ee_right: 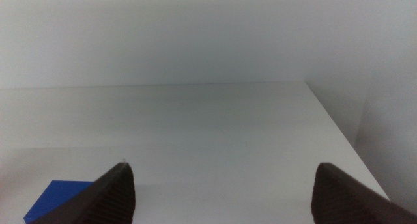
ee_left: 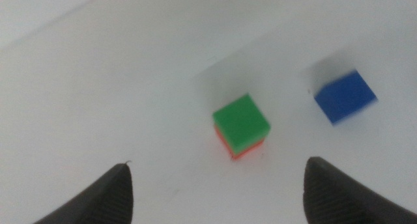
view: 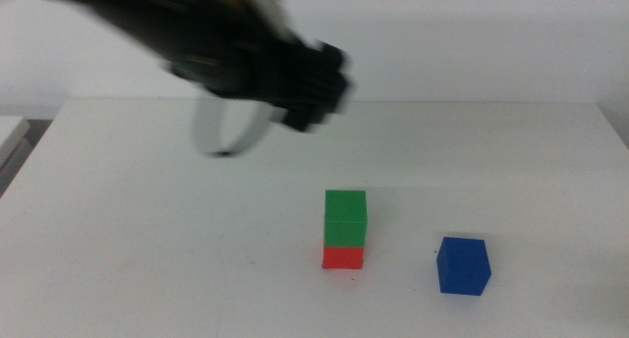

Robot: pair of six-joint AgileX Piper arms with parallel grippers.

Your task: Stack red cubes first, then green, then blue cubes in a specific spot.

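The green cube (view: pixel 345 215) sits squarely on the red cube (view: pixel 343 256) as a two-high stack near the table's middle. The blue cube (view: pixel 463 266) stands alone on the table to the right of the stack, a short gap away. My left gripper (view: pixel 314 87) hangs blurred, high above and behind-left of the stack. In the left wrist view this gripper (ee_left: pixel 218 191) is open and holds nothing, with the green cube (ee_left: pixel 241 121), a sliver of the red cube (ee_left: pixel 238 150) and the blue cube (ee_left: pixel 345 97) beyond it. My right gripper (ee_right: pixel 221 191) is open and empty, raised well away from the blue cube (ee_right: pixel 58 196). The specific spot is hidden under the stack.
The white table (view: pixel 147 230) ends at a far edge against a pale wall. Its right edge (ee_right: pixel 339 133) shows in the right wrist view. A pale object's corner (view: pixel 10 132) pokes in at the far left.
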